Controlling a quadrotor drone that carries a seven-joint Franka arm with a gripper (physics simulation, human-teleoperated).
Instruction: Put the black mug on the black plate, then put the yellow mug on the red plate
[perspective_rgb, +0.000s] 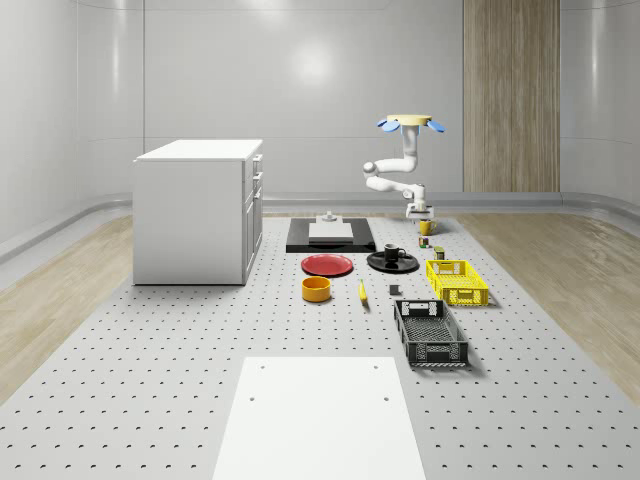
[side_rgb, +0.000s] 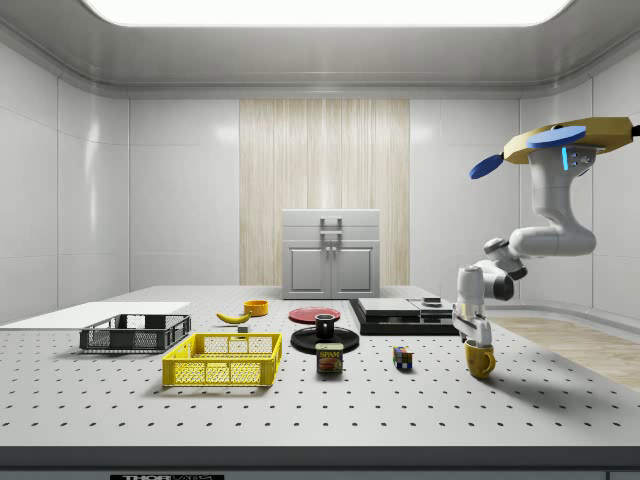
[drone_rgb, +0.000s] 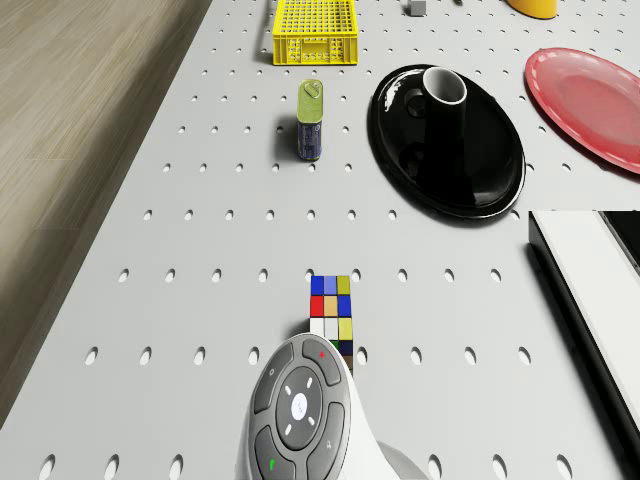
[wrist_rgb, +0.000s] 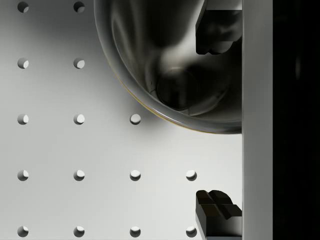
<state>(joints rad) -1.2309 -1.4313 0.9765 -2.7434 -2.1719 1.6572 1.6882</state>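
The yellow mug (perspective_rgb: 425, 227) stands on the table near its far right edge in the whole-scene view, beyond the plates. My gripper (perspective_rgb: 421, 214) hangs straight down right above it and is open. In the wrist view one fingertip (wrist_rgb: 215, 30) is over the inside of the mug (wrist_rgb: 165, 75) and the other stands outside its rim. From the side, the gripper (side_rgb: 473, 340) is at the top of the mug (side_rgb: 480, 361). The black mug (perspective_rgb: 392, 253) stands on the black plate (perspective_rgb: 410, 265). The red plate (perspective_rgb: 327, 264) lies bare beside it. The drone (perspective_rgb: 410, 123) hovers above the mug's corner of the table.
A tin can (drone_rgb: 311, 118) and a colour cube (drone_rgb: 331, 310) stand between the yellow mug and the black plate (drone_rgb: 495, 170). A black slab (perspective_rgb: 330, 236), yellow basket (perspective_rgb: 456, 281), black basket (perspective_rgb: 430, 332), orange bowl (perspective_rgb: 316, 289), banana (perspective_rgb: 362, 292) and white cabinet (perspective_rgb: 198, 210) share the table.
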